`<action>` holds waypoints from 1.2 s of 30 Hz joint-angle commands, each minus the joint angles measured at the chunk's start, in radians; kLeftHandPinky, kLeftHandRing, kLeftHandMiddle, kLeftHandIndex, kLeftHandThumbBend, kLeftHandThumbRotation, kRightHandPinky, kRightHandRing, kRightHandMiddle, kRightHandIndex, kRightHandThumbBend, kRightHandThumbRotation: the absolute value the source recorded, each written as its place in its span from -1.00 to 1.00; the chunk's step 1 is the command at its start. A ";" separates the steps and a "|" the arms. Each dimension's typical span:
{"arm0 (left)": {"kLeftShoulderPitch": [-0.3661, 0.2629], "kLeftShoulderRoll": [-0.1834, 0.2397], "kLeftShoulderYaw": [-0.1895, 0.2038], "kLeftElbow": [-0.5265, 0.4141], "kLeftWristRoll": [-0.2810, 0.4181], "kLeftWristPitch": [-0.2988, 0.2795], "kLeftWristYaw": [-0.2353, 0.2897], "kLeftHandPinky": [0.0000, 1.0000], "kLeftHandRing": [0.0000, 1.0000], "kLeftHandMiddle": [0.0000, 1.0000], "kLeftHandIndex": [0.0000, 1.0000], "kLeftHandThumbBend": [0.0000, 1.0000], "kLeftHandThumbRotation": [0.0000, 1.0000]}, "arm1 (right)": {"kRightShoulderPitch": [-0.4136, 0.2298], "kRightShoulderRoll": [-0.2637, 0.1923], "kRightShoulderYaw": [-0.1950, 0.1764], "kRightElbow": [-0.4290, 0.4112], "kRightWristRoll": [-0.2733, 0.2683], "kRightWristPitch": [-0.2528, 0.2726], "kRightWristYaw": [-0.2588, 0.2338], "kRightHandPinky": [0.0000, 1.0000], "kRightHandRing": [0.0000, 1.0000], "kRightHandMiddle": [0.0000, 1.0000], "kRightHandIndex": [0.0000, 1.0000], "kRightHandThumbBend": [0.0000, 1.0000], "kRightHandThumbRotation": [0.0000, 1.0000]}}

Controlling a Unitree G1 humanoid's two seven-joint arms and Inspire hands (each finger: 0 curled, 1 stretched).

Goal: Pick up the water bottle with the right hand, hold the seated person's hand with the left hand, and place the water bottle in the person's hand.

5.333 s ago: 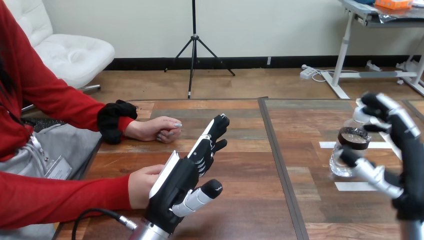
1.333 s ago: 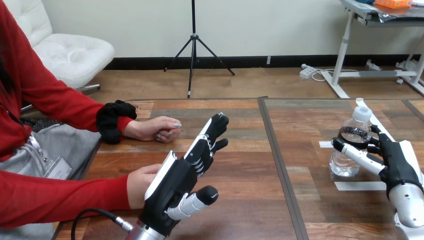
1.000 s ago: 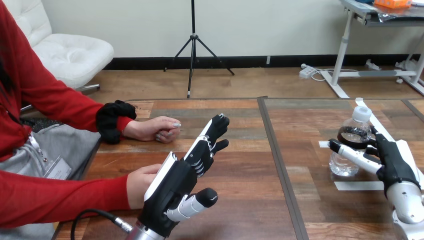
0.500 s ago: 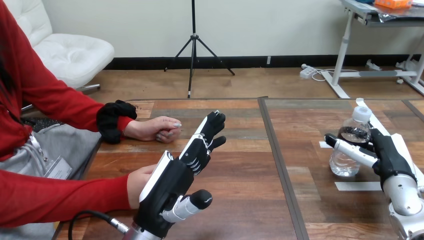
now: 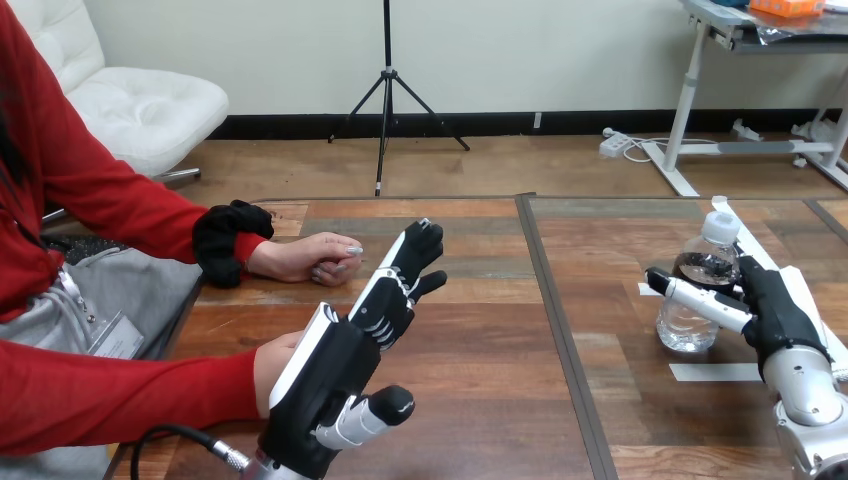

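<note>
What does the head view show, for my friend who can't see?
The robot's right hand is at an upright water bottle on a wooden table. Its left hand, open, stands beside the person's nearer hand at the view's left.

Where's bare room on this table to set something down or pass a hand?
The widest bare stretch of table lies between the left hand and the water bottle. Crowded: the left, with the person's far hand and the person's near hand beside the left hand; the right, with the right hand at the bottle.
</note>
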 commanded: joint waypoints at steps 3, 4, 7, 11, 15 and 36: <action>-0.015 0.010 0.001 -0.053 -0.020 0.002 -0.007 0.84 0.97 1.00 1.00 1.00 0.67 | -0.092 0.026 -0.011 0.004 0.019 0.014 0.000 0.43 0.62 0.73 0.89 1.00 -0.13; -0.015 0.012 0.001 -0.054 -0.020 0.002 -0.007 0.84 0.97 1.00 1.00 1.00 0.67 | -0.095 0.028 -0.010 0.005 0.017 0.023 -0.012 0.43 0.62 0.73 0.89 1.00 -0.15; -0.013 0.015 0.001 -0.056 -0.020 0.003 -0.009 0.83 0.96 1.00 1.00 1.00 0.68 | -0.099 0.033 -0.015 0.006 0.022 0.033 -0.030 0.40 0.59 0.70 0.85 1.00 -0.20; -0.011 0.019 0.003 -0.055 -0.018 0.000 -0.008 0.83 0.97 1.00 1.00 1.00 0.69 | -0.107 0.040 -0.025 0.008 0.035 0.049 -0.043 0.32 0.52 0.63 0.74 1.00 -0.35; -0.010 0.021 0.006 -0.054 -0.021 -0.006 -0.009 0.82 0.96 1.00 1.00 1.00 0.70 | -0.110 0.045 -0.027 0.009 0.041 0.056 -0.064 0.27 0.46 0.55 0.64 1.00 -0.46; -0.004 0.032 0.007 -0.064 -0.032 0.005 -0.017 0.81 0.96 1.00 0.99 1.00 0.71 | -0.119 0.070 -0.068 0.011 0.088 0.055 -0.132 -0.32 -0.18 -0.03 0.03 0.81 -0.99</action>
